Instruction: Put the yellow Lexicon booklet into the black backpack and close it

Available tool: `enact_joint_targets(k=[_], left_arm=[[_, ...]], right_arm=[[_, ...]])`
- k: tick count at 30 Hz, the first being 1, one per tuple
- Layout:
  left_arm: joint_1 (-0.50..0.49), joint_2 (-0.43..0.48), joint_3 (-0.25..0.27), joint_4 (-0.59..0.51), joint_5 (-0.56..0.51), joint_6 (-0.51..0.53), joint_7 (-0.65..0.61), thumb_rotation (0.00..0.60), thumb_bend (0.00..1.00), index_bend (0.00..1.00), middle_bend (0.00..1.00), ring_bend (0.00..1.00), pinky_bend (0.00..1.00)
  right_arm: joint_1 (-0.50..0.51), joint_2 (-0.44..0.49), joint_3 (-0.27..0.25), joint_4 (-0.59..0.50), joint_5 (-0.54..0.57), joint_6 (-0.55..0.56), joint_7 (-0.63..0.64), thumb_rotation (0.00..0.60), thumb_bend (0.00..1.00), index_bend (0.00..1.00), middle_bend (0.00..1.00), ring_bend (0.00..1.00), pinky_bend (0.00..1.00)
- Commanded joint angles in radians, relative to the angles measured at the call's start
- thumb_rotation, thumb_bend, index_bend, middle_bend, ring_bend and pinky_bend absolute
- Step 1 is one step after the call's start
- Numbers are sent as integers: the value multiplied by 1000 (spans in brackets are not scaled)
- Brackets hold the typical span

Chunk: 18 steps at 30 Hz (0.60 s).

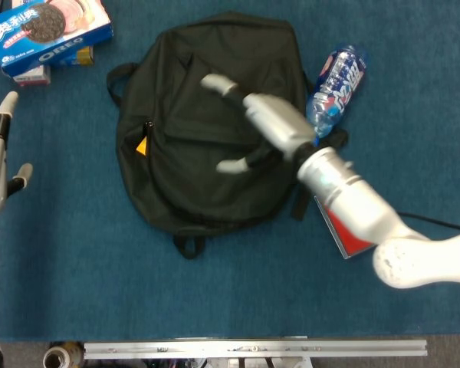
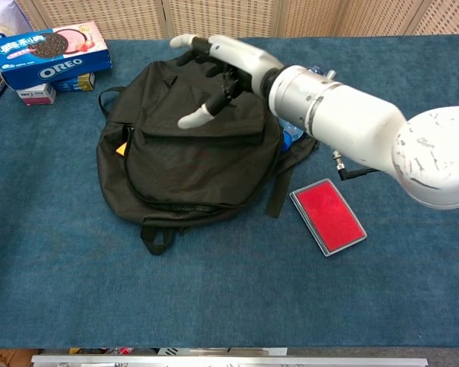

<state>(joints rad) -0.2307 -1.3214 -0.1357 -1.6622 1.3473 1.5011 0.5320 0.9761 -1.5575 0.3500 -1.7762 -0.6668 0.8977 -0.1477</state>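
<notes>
Fingers [image 2: 193,118] spread, empty, above backpack [image 2: 185,168].

Blue carpet-like tabletop cover [image 2: 214,290] spans both views, evenly lit. Behind the far edge, a beige woven-lattice folding screen with pale wooden frame strips [image 2: 222,17]. Along the near edge, a silver metal rail [image 1: 253,349] over grey floor.

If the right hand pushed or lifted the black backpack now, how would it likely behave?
Probably floppy: the black backpack lies flat and creased on the blue table, so it would likely sag if lifted. Pushed, the fabric might bunch rather than slide. The right hand hovers open above it, holding nothing.
</notes>
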Motion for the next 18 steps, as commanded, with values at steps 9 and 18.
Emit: enact_joint_targets(k=[9,18], left_arm=[[19,61,16,-13,19,-7,-81,600,138,216,332,279,474],[40,93,32,-9,24,-9,-134,600,138,277,332,279,471]], right_arm=[[-205,219,-114,-59,-192,239,-50,600,349,400,442,322,400],[-362,364,-231,-52,-312,338,-75,600,391,507,504,380,460]])
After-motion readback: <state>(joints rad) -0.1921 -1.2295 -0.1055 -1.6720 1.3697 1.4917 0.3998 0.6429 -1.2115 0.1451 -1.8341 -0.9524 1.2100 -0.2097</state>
